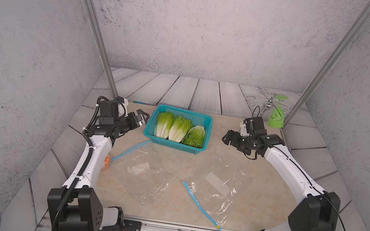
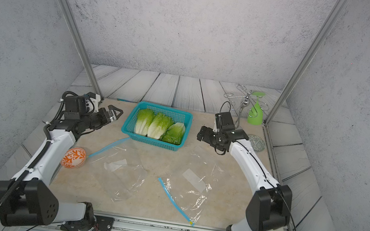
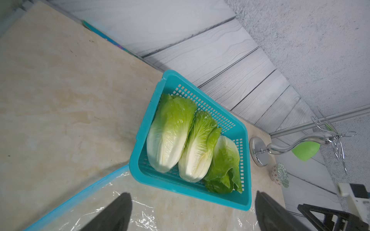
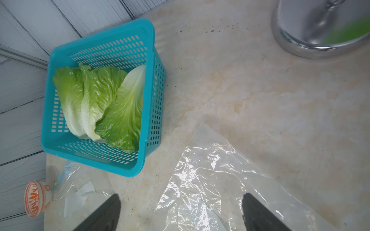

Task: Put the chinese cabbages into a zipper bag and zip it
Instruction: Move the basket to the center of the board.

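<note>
Cabbages in a basket, bags in front

Two clear zipper bags [image 1: 213, 194] lie flat up front. Behind them, three chinese cabbages [image 1: 179, 130], green tops and white bottoms, lie side by side in a blue basket [image 1: 174, 145]. The left gripper [image 1: 141, 119] and right gripper [image 1: 227, 139] have their fingers spread apart, holding nothing.

The left arm [image 1: 96, 152] and right arm [image 1: 290, 171] have white shells, black joints, black cables and dark fingers [image 3: 112, 216].
</note>
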You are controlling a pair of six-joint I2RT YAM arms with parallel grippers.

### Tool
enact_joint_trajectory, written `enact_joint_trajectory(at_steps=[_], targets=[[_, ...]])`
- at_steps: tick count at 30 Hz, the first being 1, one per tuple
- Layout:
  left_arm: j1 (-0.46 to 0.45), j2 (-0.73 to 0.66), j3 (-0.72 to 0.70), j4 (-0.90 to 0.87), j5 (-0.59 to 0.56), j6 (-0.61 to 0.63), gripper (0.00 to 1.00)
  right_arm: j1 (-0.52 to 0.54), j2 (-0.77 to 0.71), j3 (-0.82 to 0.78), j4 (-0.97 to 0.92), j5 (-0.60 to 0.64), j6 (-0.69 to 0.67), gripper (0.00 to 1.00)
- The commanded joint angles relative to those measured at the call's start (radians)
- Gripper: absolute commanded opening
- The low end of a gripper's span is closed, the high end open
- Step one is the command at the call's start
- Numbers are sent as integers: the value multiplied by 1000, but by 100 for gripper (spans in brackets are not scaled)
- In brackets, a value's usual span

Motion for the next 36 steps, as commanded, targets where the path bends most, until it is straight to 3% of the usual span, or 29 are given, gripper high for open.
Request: enact_joint_trajectory(at_steps=[1, 5, 12, 14, 17, 19, 22, 26, 28, 32, 36], targets=[[-6, 21, 18, 19, -68, -18, 99, 50, 143, 96, -25, 29, -12, 95], [-4, 29, 66, 14, -85, -57, 99, 89, 293, 196, 54, 67, 23, 92], [-2, 19, 135, -108, -301, 72, 99, 129, 552, 436, -33, 211, -32, 83], [26, 17, 127, -85, -248, 18, 99, 126, 564, 440, -72, 275, -50, 80], [91, 27, 91, 57, 0, -39, 99, 113, 522, 374, -76, 339, -66, 78], [79, 55, 144, 27, 51, -11, 82, 93, 492, 330, -81, 357, -70, 77], [1, 72, 248, -124, -46, 101, 70, 52, 458, 282, -114, 399, -81, 77], [-95, 58, 287, -254, -152, 199, 71, 7, 390, 230, -137, 438, -124, 78], [-126, 44, 265, -303, -191, 214, 74, 18, 344, 251, -167, 318, -209, 85], [-142, 7, 205, -339, -189, 203, 78, 121, 185, 203, -251, 249, -192, 95], [-206, -14, 181, -384, -264, 223, 79, 282, 11, -30, -302, 295, -106, 95]])
